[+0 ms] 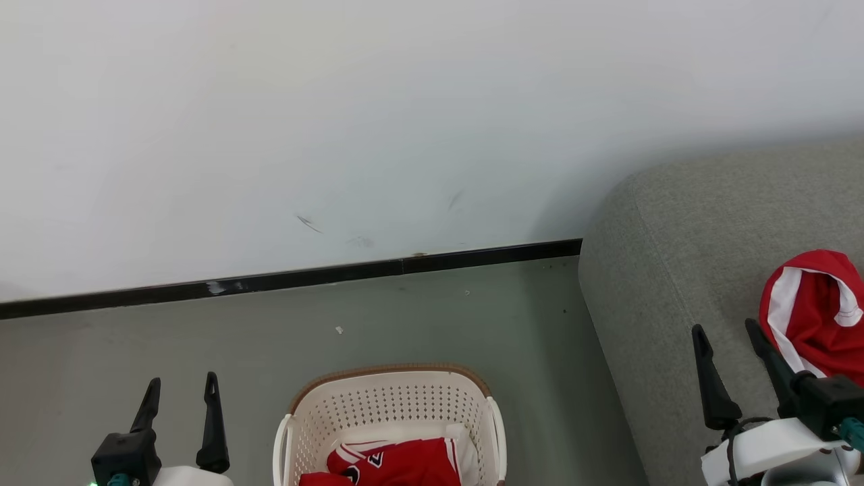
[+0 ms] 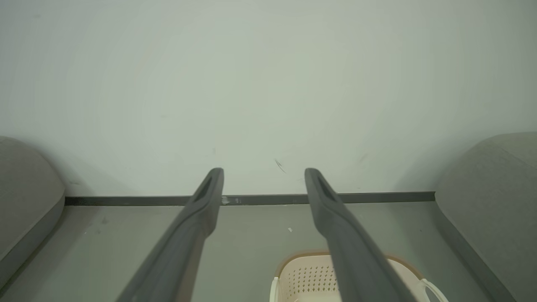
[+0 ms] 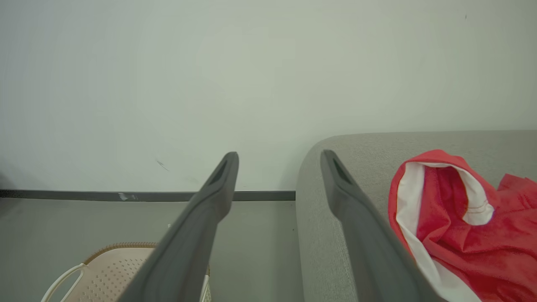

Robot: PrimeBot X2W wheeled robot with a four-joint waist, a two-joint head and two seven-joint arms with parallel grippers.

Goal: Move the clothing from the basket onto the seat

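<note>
The cream basket (image 1: 378,405) with a brown rim stands on the floor at the bottom centre; a red jersey (image 1: 398,464) with numerals lies inside it. A second red garment (image 1: 813,310) with white trim lies crumpled on the grey seat (image 1: 675,270) at the right. My left gripper (image 1: 181,388) hangs open and empty to the left of the basket. My right gripper (image 1: 727,332) is open over the seat's edge, just left of the garment. The right wrist view shows the garment (image 3: 457,226) beside my right fingers (image 3: 209,205), with the basket (image 3: 113,268) low on the left.
A white wall with a black skirting strip (image 1: 290,277) runs behind the grey floor (image 1: 135,337). In the left wrist view another grey cushioned piece (image 2: 25,188) sits at the left, the seat (image 2: 491,188) at the right and the basket (image 2: 310,277) below.
</note>
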